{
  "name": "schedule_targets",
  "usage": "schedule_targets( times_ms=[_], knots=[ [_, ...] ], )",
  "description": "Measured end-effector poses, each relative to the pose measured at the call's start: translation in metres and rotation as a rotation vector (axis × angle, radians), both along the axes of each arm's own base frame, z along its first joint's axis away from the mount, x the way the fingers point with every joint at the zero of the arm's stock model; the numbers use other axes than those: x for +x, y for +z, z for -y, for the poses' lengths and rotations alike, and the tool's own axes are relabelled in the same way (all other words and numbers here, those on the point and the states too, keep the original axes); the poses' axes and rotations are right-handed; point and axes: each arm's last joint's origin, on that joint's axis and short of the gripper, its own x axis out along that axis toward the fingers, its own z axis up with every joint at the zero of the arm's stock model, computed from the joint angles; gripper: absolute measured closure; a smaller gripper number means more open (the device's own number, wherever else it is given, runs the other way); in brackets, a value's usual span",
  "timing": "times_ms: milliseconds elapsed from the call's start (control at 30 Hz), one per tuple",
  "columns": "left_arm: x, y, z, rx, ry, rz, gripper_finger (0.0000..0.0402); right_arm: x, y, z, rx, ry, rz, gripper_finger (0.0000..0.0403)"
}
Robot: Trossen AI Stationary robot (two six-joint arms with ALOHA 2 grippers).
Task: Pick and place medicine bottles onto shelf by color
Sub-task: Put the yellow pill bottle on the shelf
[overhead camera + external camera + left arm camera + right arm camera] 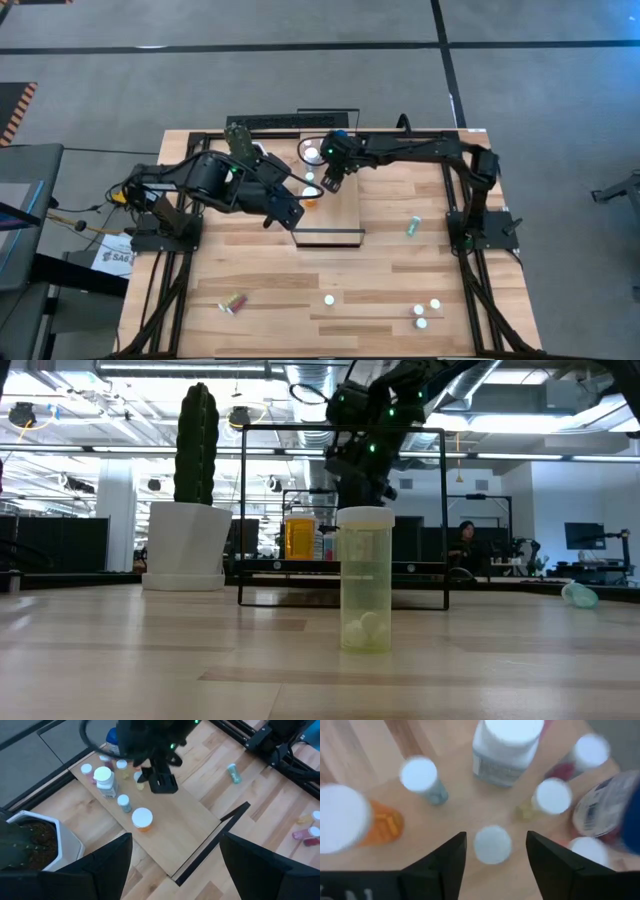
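The shelf (338, 215) is a light-wood board with a dark front lip, lying mid-table. Several bottles stand on its far end: an orange one (142, 818), a small green one (123, 802), a bigger white one (104, 780) and a blue one (112, 737). My right gripper (330, 183) hangs over this group, pointing down and open. Its fingers stand either side of a small white-capped bottle (492, 845) with a gap on both sides. My left gripper (287, 215) is open and empty above the shelf's left edge (175, 865).
A white pot with a cactus (238, 140) stands at the far left of the shelf. Loose bottles are on the table: a greenish one (412, 227) on its side at the right, a reddish one (233, 303) near left, and white-capped ones (328, 299) (434, 303) (420, 322) near the front.
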Motion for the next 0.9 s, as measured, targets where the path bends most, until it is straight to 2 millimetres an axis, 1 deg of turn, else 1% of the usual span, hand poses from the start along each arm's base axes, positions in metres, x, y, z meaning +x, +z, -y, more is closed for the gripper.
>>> schedule_targets(
  times_ms=[100, 200, 333, 433, 567, 700, 800, 900],
  knots=[
    [0.0, 0.0, 0.001, -0.002, -0.004, 0.0, 0.0116, -0.003, 0.022, -0.001, -0.003, 0.004, 0.002, 0.0173],
    [0.0, 0.0, 0.002, -0.012, -0.007, 0.0, 0.0116, -0.013, 0.042, -0.005, 0.006, 0.009, -0.028, 0.0179],
    [-0.001, 0.0, 0.007, -0.029, -0.003, 0.01, 0.0116, -0.034, 0.067, -0.014, 0.051, 0.034, -0.034, 0.0192],
    [-0.002, 0.0, 0.011, -0.048, 0.008, 0.025, 0.0116, -0.052, 0.085, -0.024, 0.073, 0.056, -0.03, 0.0204],
    [-0.002, -0.002, 0.019, -0.066, 0.016, 0.036, 0.0116, -0.076, 0.111, -0.043, 0.069, 0.089, -0.009, 0.0221],
    [-0.004, -0.002, 0.029, -0.068, -0.015, 0.034, 0.0116, -0.097, 0.134, -0.067, 0.065, 0.132, 0.038, 0.0233],
    [-0.007, -0.002, 0.037, -0.068, -0.045, 0.032, 0.0116, -0.109, 0.146, -0.087, 0.106, 0.121, 0.086, 0.0236],
    [-0.011, -0.002, 0.05, -0.076, -0.092, 0.028, 0.0116, -0.116, 0.154, -0.111, 0.156, 0.094, 0.129, 0.0235]
  ],
)
